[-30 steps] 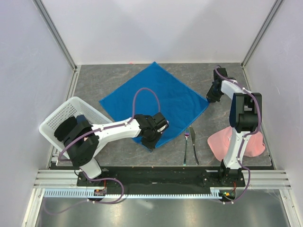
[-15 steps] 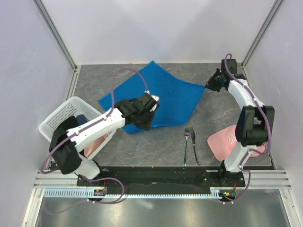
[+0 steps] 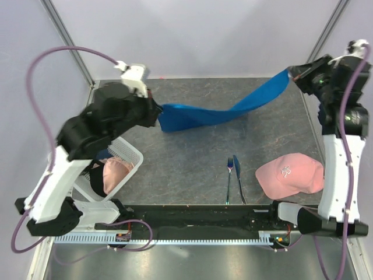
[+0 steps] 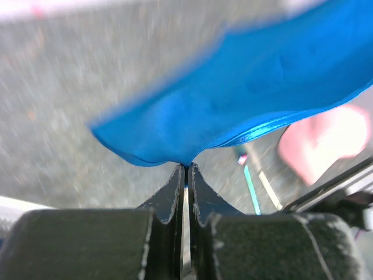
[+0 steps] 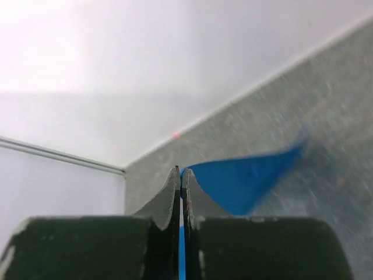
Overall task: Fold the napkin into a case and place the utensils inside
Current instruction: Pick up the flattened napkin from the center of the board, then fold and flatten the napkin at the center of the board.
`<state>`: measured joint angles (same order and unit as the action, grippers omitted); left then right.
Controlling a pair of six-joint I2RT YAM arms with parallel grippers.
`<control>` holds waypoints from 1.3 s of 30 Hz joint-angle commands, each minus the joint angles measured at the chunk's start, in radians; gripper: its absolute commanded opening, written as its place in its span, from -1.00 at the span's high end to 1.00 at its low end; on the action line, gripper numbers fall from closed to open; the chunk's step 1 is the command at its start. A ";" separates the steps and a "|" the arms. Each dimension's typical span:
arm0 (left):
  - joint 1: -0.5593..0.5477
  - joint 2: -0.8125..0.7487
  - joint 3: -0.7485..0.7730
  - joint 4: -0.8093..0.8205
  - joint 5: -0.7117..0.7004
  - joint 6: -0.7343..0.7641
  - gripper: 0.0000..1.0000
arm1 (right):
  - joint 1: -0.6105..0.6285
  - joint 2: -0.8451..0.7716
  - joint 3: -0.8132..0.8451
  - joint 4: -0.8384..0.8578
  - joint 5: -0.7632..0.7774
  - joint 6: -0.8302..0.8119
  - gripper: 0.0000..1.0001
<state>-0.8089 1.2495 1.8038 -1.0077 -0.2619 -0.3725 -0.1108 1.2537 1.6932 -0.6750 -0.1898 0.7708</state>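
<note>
Bright blue thin fabric napkin (image 3: 215,115) hangs stretched over far desk (image 3: 192,160); left hand (image 3: 156,112), right hand (image 3: 294,72) each pinching one end.

Pretty bare setup tbh: a grey, stone-looking table (image 3: 192,163) boxed in by plain pale walls, the far wall (image 3: 192,35), left wall (image 3: 29,87) and right wall (image 3: 358,17), with metal posts (image 3: 69,44) in both far corners. A black rail (image 3: 198,213) runs along the near edge. Light's soft and even.
</note>
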 commanded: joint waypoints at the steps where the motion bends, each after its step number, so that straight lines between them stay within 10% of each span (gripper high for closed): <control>1: 0.001 -0.100 0.159 -0.017 -0.065 0.113 0.96 | -0.007 -0.066 0.157 -0.095 -0.016 0.013 1.00; 11: 0.039 -0.040 0.163 0.093 -0.358 0.216 0.96 | -0.007 0.021 0.217 -0.019 -0.014 0.028 1.00; 17: 0.341 0.146 0.166 0.173 -0.120 0.170 0.96 | 0.043 0.261 0.187 0.138 -0.023 0.061 1.00; 27: 0.585 0.677 0.440 0.245 0.194 0.113 0.96 | 0.103 0.961 0.739 0.179 -0.040 0.061 1.00; 39: 0.648 0.972 0.476 0.457 0.332 0.124 0.96 | 0.131 1.207 0.700 0.558 -0.079 0.212 1.00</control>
<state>-0.1490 2.2196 2.2776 -0.6777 0.0109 -0.2375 0.0029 2.4283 2.3501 -0.2653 -0.2516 0.9352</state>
